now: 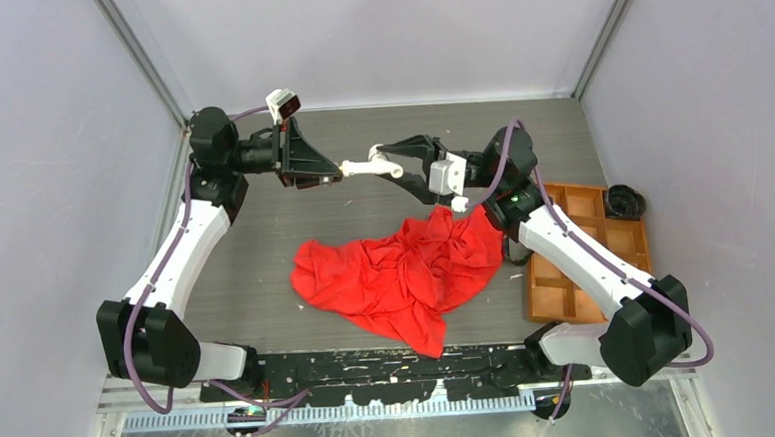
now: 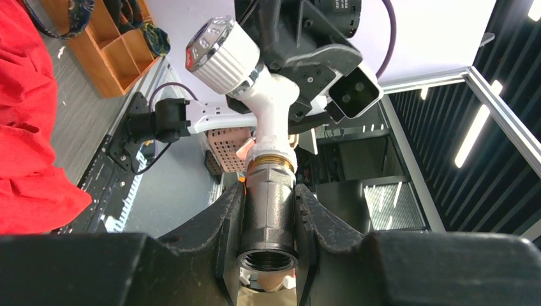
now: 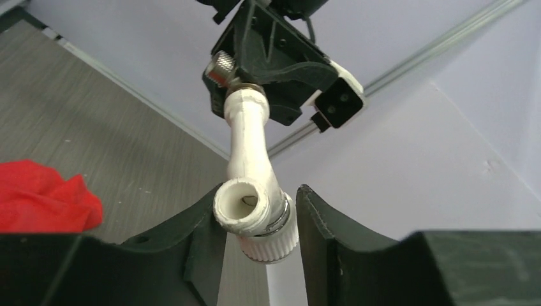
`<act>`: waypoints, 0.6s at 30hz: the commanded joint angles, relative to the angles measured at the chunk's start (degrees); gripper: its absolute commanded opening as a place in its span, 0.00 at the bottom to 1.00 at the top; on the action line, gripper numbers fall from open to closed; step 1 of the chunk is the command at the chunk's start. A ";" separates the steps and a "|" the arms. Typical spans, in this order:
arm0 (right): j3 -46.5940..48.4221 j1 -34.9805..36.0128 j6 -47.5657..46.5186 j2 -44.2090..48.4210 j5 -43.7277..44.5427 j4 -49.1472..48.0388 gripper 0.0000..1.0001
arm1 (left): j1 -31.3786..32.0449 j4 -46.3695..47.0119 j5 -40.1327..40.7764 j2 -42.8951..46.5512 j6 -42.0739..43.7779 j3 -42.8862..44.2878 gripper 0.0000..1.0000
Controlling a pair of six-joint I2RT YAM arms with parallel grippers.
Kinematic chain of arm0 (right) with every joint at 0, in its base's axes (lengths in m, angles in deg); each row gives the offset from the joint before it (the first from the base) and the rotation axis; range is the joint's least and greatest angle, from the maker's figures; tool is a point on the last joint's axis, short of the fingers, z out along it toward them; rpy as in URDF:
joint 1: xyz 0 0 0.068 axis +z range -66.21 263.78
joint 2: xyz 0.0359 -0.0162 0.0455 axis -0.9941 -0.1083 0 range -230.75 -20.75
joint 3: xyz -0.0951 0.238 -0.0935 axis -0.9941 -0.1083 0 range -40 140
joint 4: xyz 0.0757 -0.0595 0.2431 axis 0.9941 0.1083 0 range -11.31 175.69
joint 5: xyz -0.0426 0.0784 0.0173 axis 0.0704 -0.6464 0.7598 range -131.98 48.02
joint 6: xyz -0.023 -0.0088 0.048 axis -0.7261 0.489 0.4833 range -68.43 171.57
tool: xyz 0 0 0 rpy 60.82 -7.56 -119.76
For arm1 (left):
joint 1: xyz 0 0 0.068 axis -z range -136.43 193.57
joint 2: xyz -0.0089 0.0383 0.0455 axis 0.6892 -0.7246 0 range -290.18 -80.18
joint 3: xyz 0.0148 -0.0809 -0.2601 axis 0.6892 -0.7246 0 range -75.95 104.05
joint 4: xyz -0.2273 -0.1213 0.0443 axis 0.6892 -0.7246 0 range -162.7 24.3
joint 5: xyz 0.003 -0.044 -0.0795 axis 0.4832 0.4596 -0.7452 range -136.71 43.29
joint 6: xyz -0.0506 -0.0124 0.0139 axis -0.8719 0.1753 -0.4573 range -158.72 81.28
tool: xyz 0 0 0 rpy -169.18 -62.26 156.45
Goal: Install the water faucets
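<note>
The white water faucet (image 1: 366,167) hangs level in the air between both grippers, above the table's far middle. My left gripper (image 1: 326,174) is shut on a dark grey threaded fitting (image 2: 268,217). The faucet's brassy thread (image 2: 271,162) sits in that fitting's far end. The ribbed white knob (image 2: 223,54) points up and to the left in the left wrist view. My right gripper (image 1: 386,162) is open around the faucet's knob end. In the right wrist view its left finger (image 3: 204,236) touches the spout (image 3: 245,204), and a narrow gap shows between the knob (image 3: 271,239) and the other finger.
A crumpled red cloth (image 1: 396,268) lies mid-table under the right arm. An orange compartment tray (image 1: 576,259) stands at the right, with black coiled parts (image 1: 623,201) at its far corner. Grey walls close in the back and sides.
</note>
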 commanded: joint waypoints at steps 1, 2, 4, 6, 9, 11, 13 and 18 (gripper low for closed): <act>3.74 0.19 0.25 -0.99 -7.57 7.62 0.39 | 0.09 3.45 -1.55 2.23 0.20 1.04 0.00; 4.15 0.21 0.81 -1.27 -8.56 8.96 0.33 | 0.11 3.38 -1.65 2.17 0.41 1.13 0.00; 5.28 0.17 6.51 -1.86 -9.58 9.42 0.21 | 0.12 3.27 -2.14 2.01 1.01 1.87 0.00; 5.89 0.18 12.95 -1.99 -9.48 9.67 0.03 | 0.10 1.94 -2.47 1.68 3.15 3.71 0.00; 5.42 0.19 29.60 -1.87 -9.67 6.73 0.00 | 0.11 -6.25 -2.15 1.38 10.92 7.38 0.00; 5.27 0.11 46.29 -2.52 -7.58 1.34 0.00 | 0.12 -10.55 -1.27 0.94 16.24 9.13 0.00; 7.91 -0.57 58.46 -3.94 -6.17 4.31 0.00 | 0.09 -10.46 -1.44 -0.04 17.94 10.51 0.00; 15.58 -1.12 82.05 -10.09 -7.81 12.35 0.00 | 0.14 -8.20 1.22 -2.15 19.44 12.13 0.00</act>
